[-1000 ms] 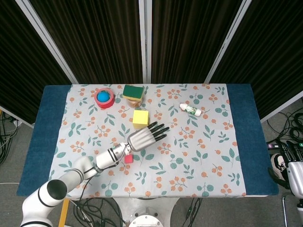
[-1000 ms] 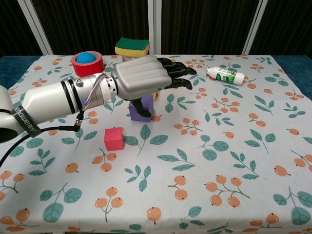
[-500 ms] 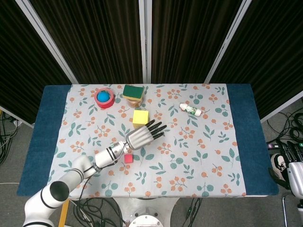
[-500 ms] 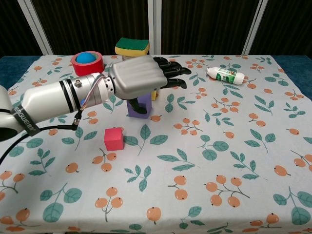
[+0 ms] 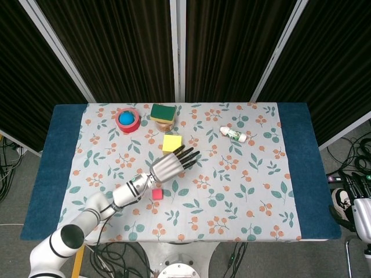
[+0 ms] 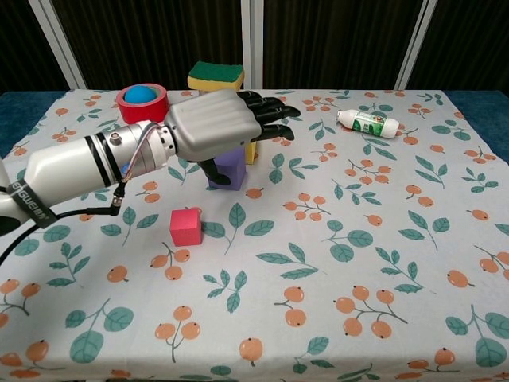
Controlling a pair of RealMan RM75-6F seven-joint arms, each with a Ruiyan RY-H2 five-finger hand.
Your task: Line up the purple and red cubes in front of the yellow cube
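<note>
My left hand hovers palm down over the purple cube, fingers stretched out towards the yellow cube, which is mostly hidden behind them. The thumb hangs at the purple cube's left front edge and nothing is gripped. The purple cube rests on the cloth just in front of the yellow one. In the head view the left hand hides the purple cube and reaches to the yellow cube. The red cube lies alone nearer the front. My right hand hangs off the table at the right edge.
At the back left a red tape roll holds a blue ball, with a green and yellow sponge on a stand beside it. A small white bottle lies at the back right. The floral cloth covers the table.
My left hand has drawn back to the left, its thumb sliding from the purple cube's front to its left edge. The purple cube has slid a little back, towards the yellow cube.
</note>
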